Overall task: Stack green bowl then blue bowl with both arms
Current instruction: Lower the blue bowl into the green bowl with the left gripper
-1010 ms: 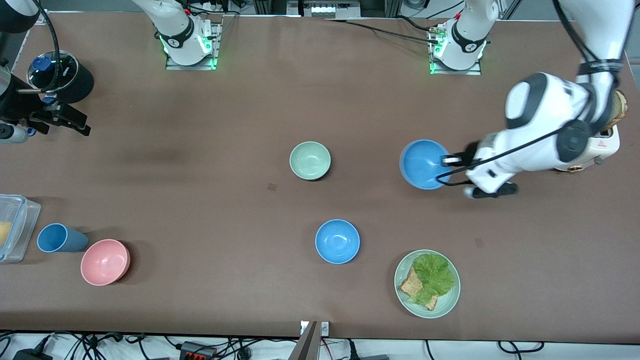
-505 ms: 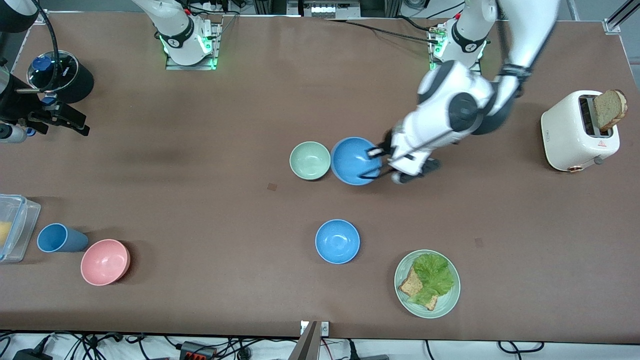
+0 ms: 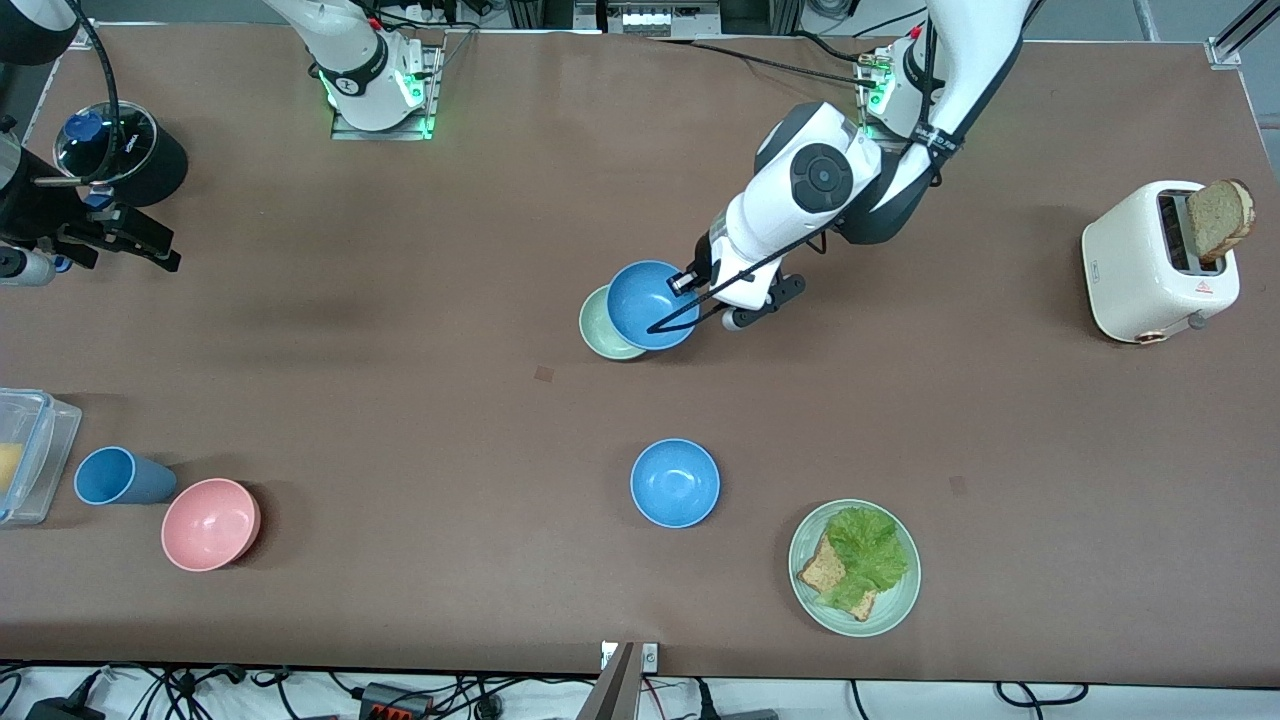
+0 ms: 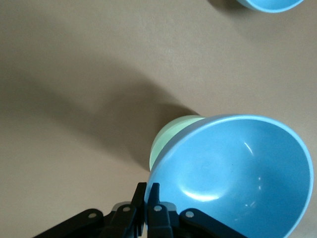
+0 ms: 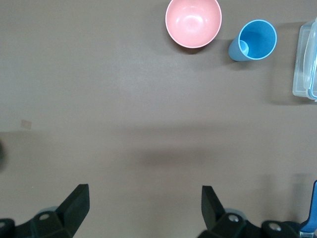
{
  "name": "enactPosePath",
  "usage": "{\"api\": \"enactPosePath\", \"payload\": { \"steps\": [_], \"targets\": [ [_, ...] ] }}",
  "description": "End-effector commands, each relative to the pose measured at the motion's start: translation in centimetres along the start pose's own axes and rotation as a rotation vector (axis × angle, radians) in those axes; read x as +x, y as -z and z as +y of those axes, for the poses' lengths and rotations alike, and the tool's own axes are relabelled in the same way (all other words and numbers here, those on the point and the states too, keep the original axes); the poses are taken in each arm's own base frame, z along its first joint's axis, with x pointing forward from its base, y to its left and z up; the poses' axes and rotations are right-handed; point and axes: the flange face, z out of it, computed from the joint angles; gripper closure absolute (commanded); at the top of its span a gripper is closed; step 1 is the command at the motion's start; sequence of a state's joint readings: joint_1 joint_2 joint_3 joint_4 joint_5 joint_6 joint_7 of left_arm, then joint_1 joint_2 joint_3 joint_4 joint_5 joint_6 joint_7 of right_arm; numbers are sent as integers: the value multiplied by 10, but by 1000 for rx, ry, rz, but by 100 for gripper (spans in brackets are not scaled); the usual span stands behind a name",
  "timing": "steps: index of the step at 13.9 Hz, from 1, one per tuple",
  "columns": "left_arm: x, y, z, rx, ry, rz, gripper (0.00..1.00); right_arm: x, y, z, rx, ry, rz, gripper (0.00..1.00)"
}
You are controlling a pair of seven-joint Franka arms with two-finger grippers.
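Note:
My left gripper [image 3: 684, 284] is shut on the rim of a blue bowl [image 3: 650, 304] and holds it tilted in the air over the green bowl [image 3: 600, 333], most of which it hides. In the left wrist view the blue bowl [image 4: 233, 176] fills the frame beside the shut left gripper [image 4: 147, 191], with the green bowl [image 4: 166, 141] showing under it. A second blue bowl [image 3: 675, 482] sits on the table nearer the front camera. My right gripper [image 5: 144, 196] is open and empty over bare table at the right arm's end; it waits there [image 3: 140, 240].
A pale green plate [image 3: 853, 567] with toast and lettuce lies near the front edge. A white toaster [image 3: 1160, 260] with bread stands at the left arm's end. A pink bowl [image 3: 210, 523], a blue cup [image 3: 120, 476], a clear container [image 3: 30, 455] and a black pot [image 3: 125, 150] are at the right arm's end.
My left arm has carried the blue bowl from the toaster side across the table to above the green bowl. The right arm has not moved.

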State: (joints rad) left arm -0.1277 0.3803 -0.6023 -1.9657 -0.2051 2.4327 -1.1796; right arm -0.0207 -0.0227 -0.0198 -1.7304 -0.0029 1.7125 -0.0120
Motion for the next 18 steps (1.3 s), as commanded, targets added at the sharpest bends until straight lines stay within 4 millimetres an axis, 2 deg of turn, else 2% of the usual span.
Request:
{"api": "enactPosePath", "payload": {
  "steps": [1,4,6,12,18],
  "targets": [
    [-9,-14,2,-22,37,-3,100,0,6,-3,-13,7,-3,0],
    [-13,-31,2,-32,38,-12,100,0,5,-2,-13,7,-6,0],
    [-14,-35,3,-34,29,-7,100,0,6,-2,-13,5,-3,0],
    [-4,-56,1,-4,26,33,100,1,9,-1,-13,1,4,0],
    [1,-62,1,-14,34,37,100,1,10,-1,-13,-1,6,0]
  ]
}}
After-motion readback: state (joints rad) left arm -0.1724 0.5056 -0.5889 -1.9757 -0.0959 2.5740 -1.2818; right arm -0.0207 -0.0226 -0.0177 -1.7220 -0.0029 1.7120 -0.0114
